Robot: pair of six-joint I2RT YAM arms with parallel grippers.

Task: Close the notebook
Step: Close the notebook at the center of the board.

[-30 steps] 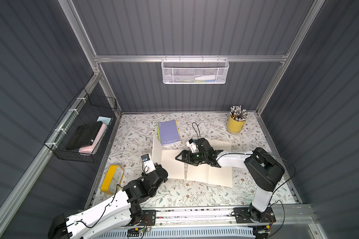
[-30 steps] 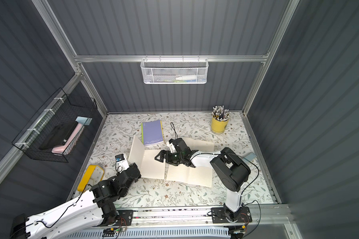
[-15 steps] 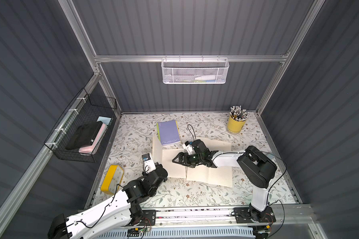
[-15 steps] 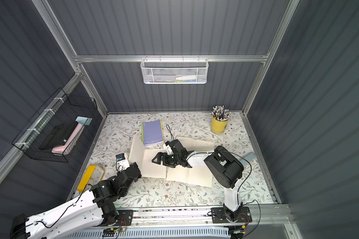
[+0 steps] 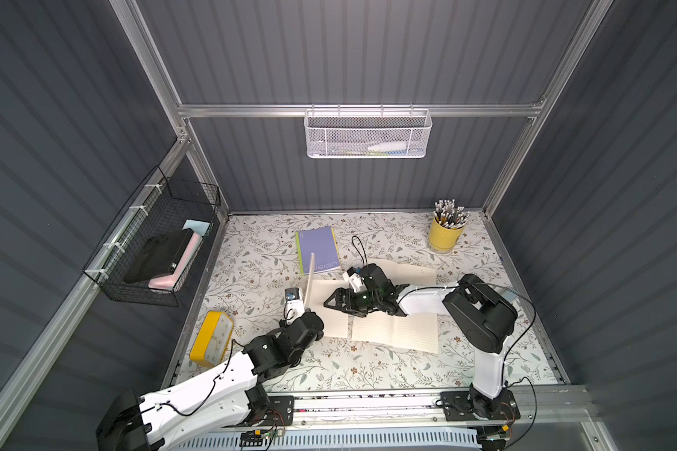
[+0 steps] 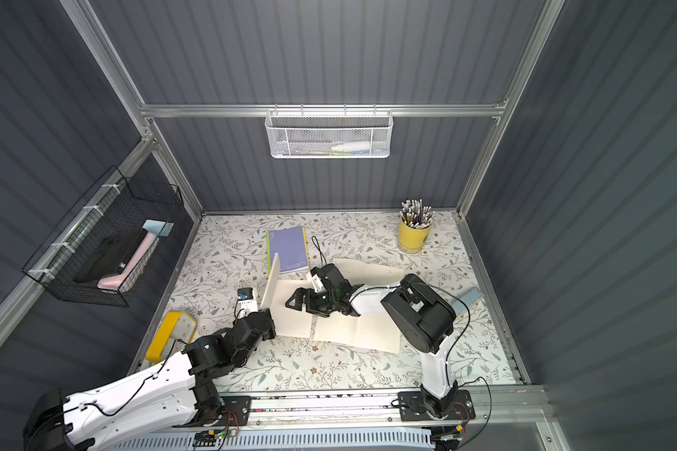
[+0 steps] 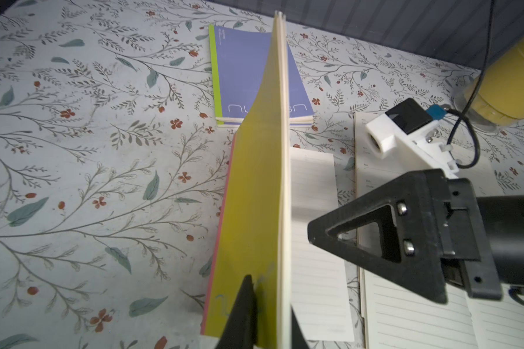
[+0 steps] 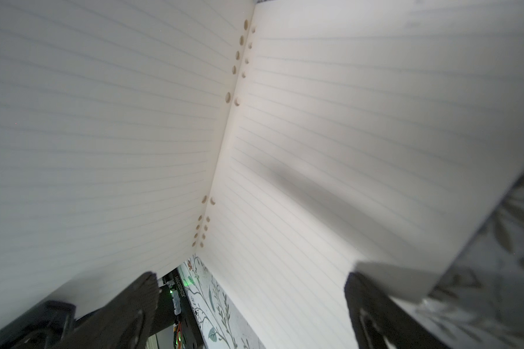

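Note:
The notebook lies open mid-table, its flat lined page on the mat. Its other half, with a yellow-green cover, stands nearly upright. My left gripper is shut on the near bottom corner of that raised half, one finger on the cover and one behind the pages; in both top views my wrist hides it. My right gripper hovers open and low over the flat page, facing the fold and holding nothing.
A second open notebook lies right beside the first, partly hidden by the right arm. A closed purple notebook and a yellow pencil cup sit at the back. A yellow box is at the left edge.
The raised half has swung from leaning left to nearly upright. My right gripper has slid a little to the left over the flat page.

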